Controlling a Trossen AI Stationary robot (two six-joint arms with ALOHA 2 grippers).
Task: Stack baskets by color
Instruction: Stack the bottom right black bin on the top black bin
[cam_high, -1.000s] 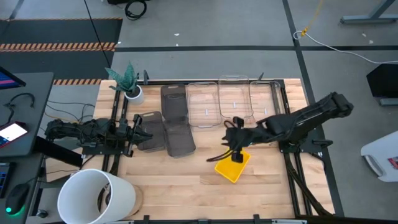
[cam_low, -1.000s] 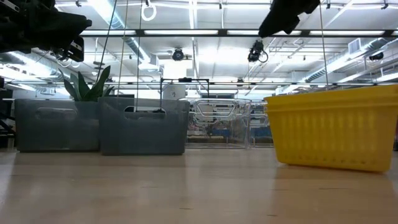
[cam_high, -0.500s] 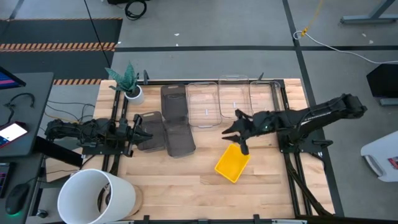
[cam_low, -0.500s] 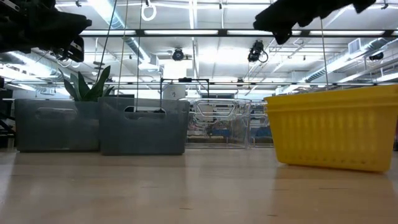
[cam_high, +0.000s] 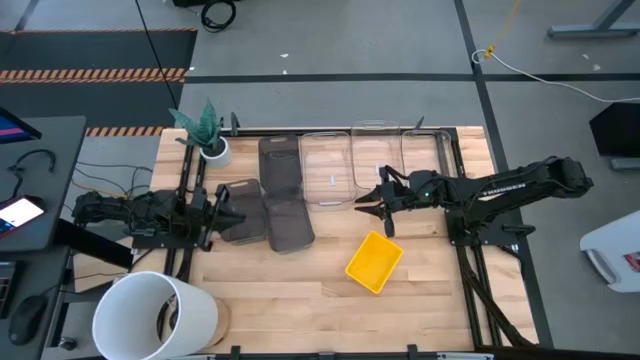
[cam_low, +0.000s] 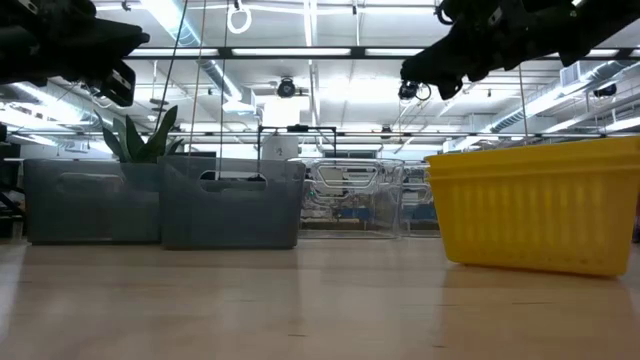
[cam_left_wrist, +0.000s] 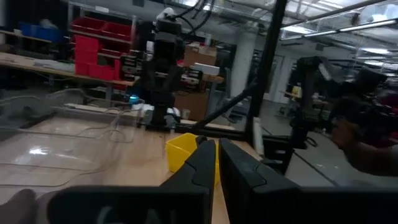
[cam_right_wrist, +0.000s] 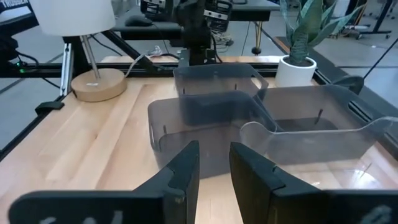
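Observation:
One yellow basket (cam_high: 374, 262) stands on its bottom on the wood, right of centre, turned askew. Three dark grey baskets (cam_high: 287, 222) stand at the centre-left, and three clear baskets (cam_high: 325, 168) stand side by side at the far edge. My right gripper (cam_high: 364, 203) hangs open in the air between the yellow basket and the clear ones. It points nearly level toward the table's left, with nothing between its fingers (cam_right_wrist: 186, 168). My left gripper (cam_high: 228, 210) waits shut at the table's left, level, beside the leftmost grey basket (cam_high: 240, 212).
A big white lamp (cam_high: 155, 315) stands at the near left corner. A small white plant pot (cam_high: 213, 150) sits at the far left, beside the grey baskets. Bare wood (cam_high: 300, 300) lies along the near edge.
My right gripper has left the yellow basket's far end and gone toward the table's far edge and the clear baskets. It has tipped up from pointing down to nearly level. The yellow basket has stayed where it was.

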